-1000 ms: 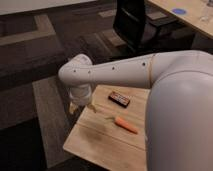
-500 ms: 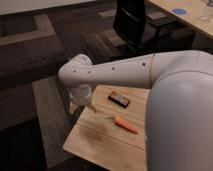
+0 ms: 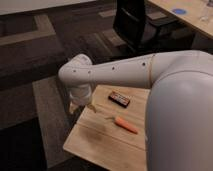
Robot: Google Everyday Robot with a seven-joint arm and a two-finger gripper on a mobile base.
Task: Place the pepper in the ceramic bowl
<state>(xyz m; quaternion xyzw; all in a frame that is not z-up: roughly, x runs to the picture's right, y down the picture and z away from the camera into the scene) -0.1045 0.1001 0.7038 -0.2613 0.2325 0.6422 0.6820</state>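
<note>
The pepper (image 3: 126, 124), slender and orange-red with a thin stem tip pointing left, lies on the small wooden table (image 3: 100, 142) near its middle. My gripper (image 3: 82, 106) hangs at the end of the white arm over the table's left far corner, a short way left of the pepper and not touching it. It is open and holds nothing. The ceramic bowl is out of view. The arm's large white body covers the right side of the table.
A flat black bar with red markings (image 3: 119, 99) lies on the table behind the pepper. A black office chair (image 3: 137, 22) stands further back, beside a wooden desk (image 3: 192, 22) with a blue disc (image 3: 178, 11) on it. Dark patterned carpet surrounds the table.
</note>
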